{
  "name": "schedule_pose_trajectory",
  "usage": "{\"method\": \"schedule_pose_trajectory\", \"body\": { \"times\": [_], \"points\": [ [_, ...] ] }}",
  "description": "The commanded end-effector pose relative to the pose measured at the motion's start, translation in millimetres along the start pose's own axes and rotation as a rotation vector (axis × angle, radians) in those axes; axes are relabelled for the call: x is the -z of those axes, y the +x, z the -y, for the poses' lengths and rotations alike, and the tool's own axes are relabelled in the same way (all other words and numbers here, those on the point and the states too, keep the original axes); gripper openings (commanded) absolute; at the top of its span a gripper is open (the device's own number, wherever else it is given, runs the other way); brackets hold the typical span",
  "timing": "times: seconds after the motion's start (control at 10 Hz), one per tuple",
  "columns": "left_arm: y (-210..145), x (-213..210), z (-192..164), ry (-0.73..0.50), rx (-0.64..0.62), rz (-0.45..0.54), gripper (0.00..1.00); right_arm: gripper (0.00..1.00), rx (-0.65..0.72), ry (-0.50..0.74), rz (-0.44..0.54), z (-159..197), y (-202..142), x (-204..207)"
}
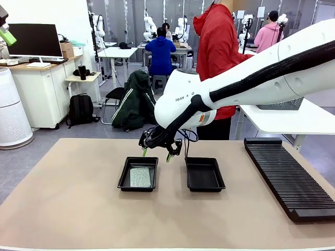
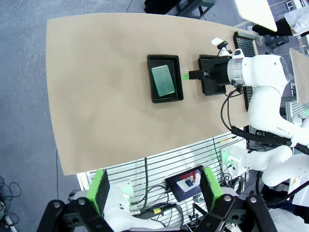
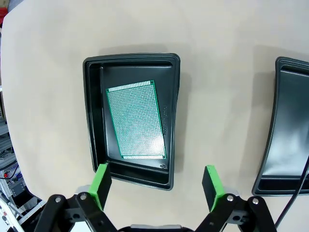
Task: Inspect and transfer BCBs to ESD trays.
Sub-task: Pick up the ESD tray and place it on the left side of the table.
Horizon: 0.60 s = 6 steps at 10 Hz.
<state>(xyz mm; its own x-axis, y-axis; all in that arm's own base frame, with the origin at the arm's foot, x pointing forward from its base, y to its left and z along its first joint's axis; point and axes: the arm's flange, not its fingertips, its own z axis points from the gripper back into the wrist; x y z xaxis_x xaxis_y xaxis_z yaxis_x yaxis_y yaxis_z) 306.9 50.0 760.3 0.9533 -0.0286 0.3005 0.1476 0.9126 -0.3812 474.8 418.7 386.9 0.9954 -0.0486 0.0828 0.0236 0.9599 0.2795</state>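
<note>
Hovering over the worktop (image 1: 63,209), the right gripper (image 1: 156,153), fingers apart, hangs near the left ESD tray (image 1: 124,178), where one BCB (image 1: 140,177) lies flat; left gripper (image 2: 156,189) raised high, fingers likewise apart.

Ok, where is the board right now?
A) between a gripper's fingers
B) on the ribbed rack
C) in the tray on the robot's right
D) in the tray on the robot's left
D: the board lies flat on the floor of the left tray, and the open right gripper hovers above, holding nothing.
</note>
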Motion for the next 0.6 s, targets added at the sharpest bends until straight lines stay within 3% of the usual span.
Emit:
{"method": "schedule_pose_trajectory", "body": {
  "times": [0.0, 0.5],
  "points": [
    [-0.3, 1.0, -0.8, -0.002, -0.004, -0.003, 1.0, 1.0, -0.001, 0.0, 0.0, -0.3, -1.1, 0.8],
    [-0.3, 1.0, -0.8, -0.002, -0.004, -0.003, 1.0, 1.0, -0.001, 0.0, 0.0, -0.3, -1.1, 0.8]
  ]
}}
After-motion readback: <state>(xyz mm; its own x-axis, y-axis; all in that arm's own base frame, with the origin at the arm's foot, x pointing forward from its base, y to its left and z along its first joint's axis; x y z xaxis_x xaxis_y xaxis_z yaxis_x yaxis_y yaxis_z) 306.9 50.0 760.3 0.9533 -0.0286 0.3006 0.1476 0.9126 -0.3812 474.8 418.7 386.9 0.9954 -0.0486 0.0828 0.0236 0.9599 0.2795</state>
